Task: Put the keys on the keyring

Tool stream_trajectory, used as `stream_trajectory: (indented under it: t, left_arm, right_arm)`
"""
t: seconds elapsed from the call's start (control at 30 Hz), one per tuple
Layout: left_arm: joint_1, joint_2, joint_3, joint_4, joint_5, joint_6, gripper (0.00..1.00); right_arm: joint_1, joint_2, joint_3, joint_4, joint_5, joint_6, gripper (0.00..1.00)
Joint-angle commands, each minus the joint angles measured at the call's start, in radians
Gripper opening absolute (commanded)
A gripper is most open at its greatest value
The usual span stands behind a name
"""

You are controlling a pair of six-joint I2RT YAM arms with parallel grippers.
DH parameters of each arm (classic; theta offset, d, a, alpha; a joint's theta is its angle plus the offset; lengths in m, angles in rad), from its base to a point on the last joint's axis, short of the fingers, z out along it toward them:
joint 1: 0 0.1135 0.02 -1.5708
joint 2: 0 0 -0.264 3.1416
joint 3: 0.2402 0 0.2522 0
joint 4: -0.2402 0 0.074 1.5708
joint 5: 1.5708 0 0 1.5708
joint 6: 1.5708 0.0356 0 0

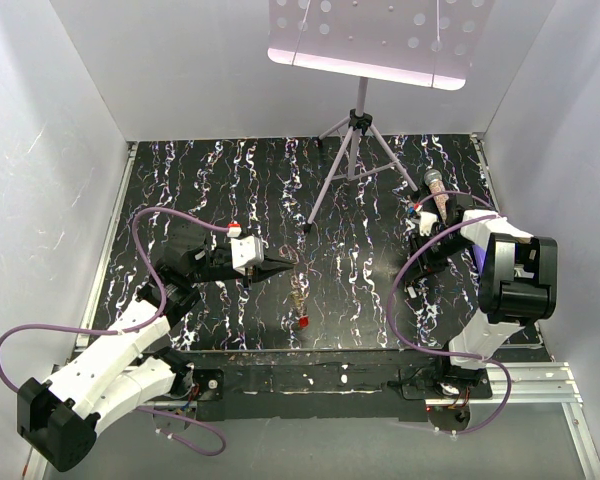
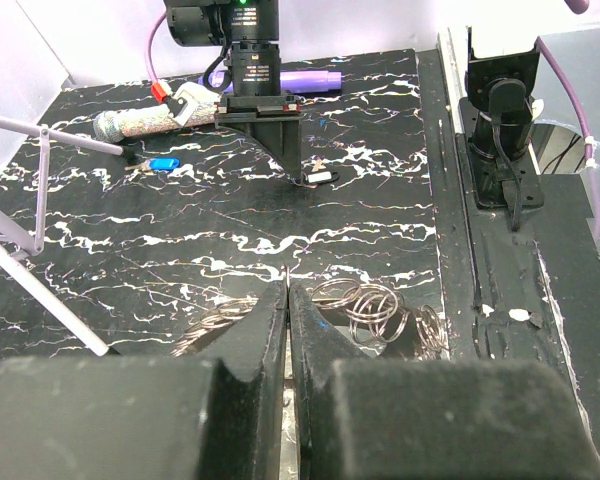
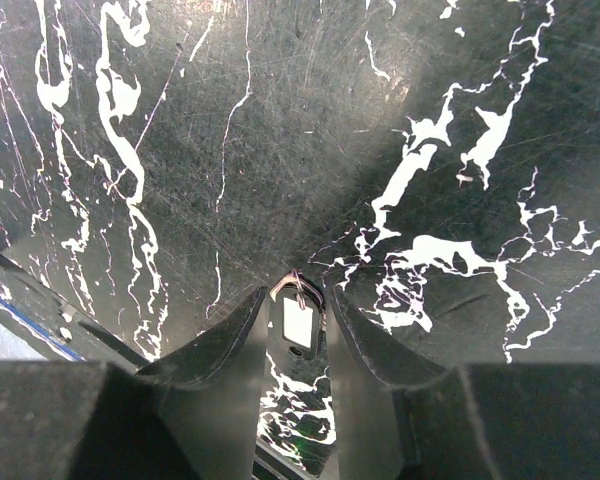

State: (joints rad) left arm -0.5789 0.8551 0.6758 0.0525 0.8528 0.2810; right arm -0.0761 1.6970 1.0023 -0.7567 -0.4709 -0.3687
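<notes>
Straddling a white-faced key (image 3: 298, 322), the right gripper (image 3: 295, 296) stands parted.

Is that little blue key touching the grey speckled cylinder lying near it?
Apart. In the left wrist view, a strip of bare black table shows between the blue key and the grey speckled cylinder.

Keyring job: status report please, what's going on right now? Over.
Left fingers shut, keyring coils at their tips. Right fingers open, straddling a small key on the table. Tripod leg close by, not between them.
</notes>
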Motion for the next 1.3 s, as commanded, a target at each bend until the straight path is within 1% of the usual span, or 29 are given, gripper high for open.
stream_trajectory:
  t: [0.0, 0.5, 0.7, 0.97, 1.17, 1.27]
  left_arm:
    - [0.004, -0.022, 0.019, 0.014, 0.002, 0.014, 0.00]
    - [0.004, -0.021, 0.022, 0.012, 0.003, 0.014, 0.00]
    - [0.004, -0.018, 0.021, 0.012, 0.003, 0.015, 0.00]
    - [0.004, -0.018, 0.022, 0.009, 0.003, 0.017, 0.00]
    - [0.004, -0.016, 0.022, 0.009, 0.003, 0.018, 0.00]
    - [0.004, -0.018, 0.022, 0.009, 0.003, 0.017, 0.00]
  right_arm:
    - [0.004, 0.010, 0.019, -0.006, 0.012, 0.007, 0.36]
    - [0.025, 0.036, 0.027, -0.020, 0.015, 0.005, 0.29]
    - [0.030, 0.044, 0.030, -0.029, 0.012, -0.001, 0.24]
    - [0.032, 0.049, 0.029, -0.029, 0.020, -0.001, 0.24]
    - [0.030, 0.046, 0.027, -0.026, 0.025, -0.001, 0.27]
    - [0.030, 0.047, 0.029, -0.024, 0.025, 0.001, 0.24]
